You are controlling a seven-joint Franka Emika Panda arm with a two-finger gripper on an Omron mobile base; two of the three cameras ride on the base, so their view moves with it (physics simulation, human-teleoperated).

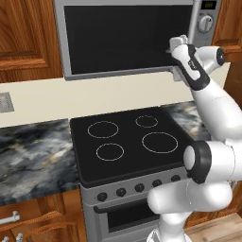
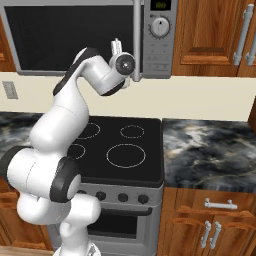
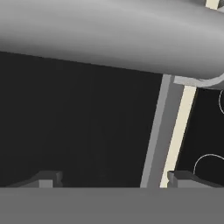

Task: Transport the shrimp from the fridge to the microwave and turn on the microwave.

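Note:
The microwave (image 1: 118, 38) (image 2: 65, 35) hangs above the stove, with a black glass door, a long grey bar handle (image 1: 194, 16) (image 2: 136, 30) and a round knob (image 1: 205, 22) (image 2: 160, 26) under a green display. My gripper (image 1: 174, 46) (image 2: 116, 47) (image 3: 116, 179) is raised to the door's lower right part, close beside the handle, and stands open with nothing between its fingers. In the hand view the handle (image 3: 109, 35) crosses the top, just ahead of the fingertips (image 3: 48, 179), over dark glass. The shrimp and the fridge are out of view.
Below the microwave is a black-topped stove (image 1: 127, 142) (image 2: 125, 150) with several burner rings and front knobs. Dark marble counter (image 1: 33, 156) (image 2: 210, 150) flanks it. Wooden cabinets (image 1: 26, 38) (image 2: 210, 35) stand beside the microwave.

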